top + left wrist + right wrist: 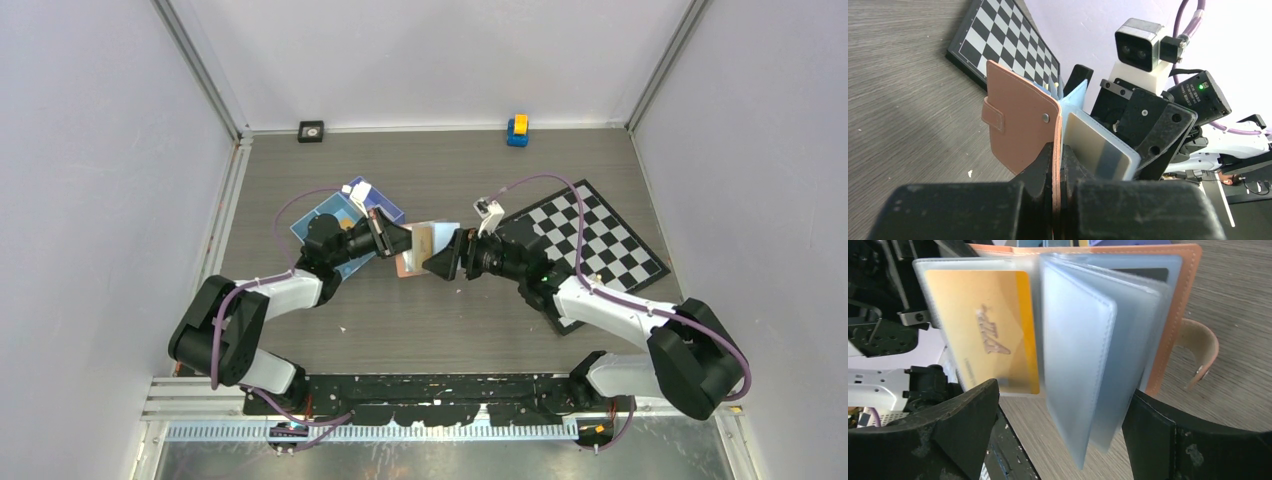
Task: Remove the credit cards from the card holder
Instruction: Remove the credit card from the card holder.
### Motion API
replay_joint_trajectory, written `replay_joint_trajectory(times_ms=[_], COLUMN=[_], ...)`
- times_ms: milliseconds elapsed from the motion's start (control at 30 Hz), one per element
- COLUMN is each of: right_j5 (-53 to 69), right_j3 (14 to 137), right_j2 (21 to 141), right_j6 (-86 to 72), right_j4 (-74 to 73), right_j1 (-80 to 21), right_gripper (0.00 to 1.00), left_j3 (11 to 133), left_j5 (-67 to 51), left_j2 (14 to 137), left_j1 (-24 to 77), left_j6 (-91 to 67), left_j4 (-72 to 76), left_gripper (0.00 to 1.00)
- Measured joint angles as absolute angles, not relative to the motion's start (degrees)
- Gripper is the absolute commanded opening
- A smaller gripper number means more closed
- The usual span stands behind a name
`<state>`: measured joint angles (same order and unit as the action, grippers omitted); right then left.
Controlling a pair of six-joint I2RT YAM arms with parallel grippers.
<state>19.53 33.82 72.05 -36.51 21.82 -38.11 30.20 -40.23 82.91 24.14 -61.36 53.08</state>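
Note:
The tan-brown card holder (pixel 412 262) hangs open above the table's middle, between the two arms. My left gripper (pixel 1057 172) is shut on the edge of its leather cover (pixel 1020 125), beside a pale card in a clear sleeve (pixel 1093 147). Facing it, my right gripper (pixel 1063 432) stands open, its fingers either side of the fanned clear sleeves (pixel 1078 350) without touching them. An orange credit card (pixel 983 330) sits in the leftmost sleeve. The snap strap (pixel 1200 347) dangles at the right. In the top view the right gripper (pixel 443 262) almost meets the left gripper (pixel 403 243).
A checkered board (pixel 600 240) lies under the right arm. A blue tray (pixel 330 220) lies under the left arm. A small blue and yellow toy (pixel 517 130) and a black square object (pixel 311 131) stand by the back wall.

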Motion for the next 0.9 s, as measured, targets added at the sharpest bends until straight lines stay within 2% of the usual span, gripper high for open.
replay_joint_trajectory(times_ms=[100,300,400,467,767,900], right_j5=[18.6,16.6,16.3,16.1,15.6,14.9], right_j3=[34.0,34.2,34.2,34.2,33.1,31.6], right_j2=[72.1,72.2,72.2,72.1,70.3,68.0], right_j6=[-35.8,-35.2,-35.0,-34.7,-34.8,-35.0], right_j4=[20.2,17.8,17.8,17.7,18.2,19.3], right_j1=[-38.3,-38.3,-38.3,-38.3,-38.2,-38.2], right_gripper=[0.9,0.72,0.59,0.56,0.54,0.48], left_j3=[30.2,30.2,30.2,30.2,30.6,30.6], left_j5=[-40.3,-40.4,-40.4,-40.4,-40.6,-40.8], left_j2=[82.9,83.0,83.3,83.7,85.3,85.5], left_j1=[24.2,24.3,24.3,24.3,24.3,24.3], left_j6=[-61.6,-62.7,-62.9,-63.0,-64.3,-64.6], left_j4=[53.4,55.0,55.8,56.3,57.7,58.1], left_gripper=[0.0,0.0,0.0,0.0,0.0,0.0])
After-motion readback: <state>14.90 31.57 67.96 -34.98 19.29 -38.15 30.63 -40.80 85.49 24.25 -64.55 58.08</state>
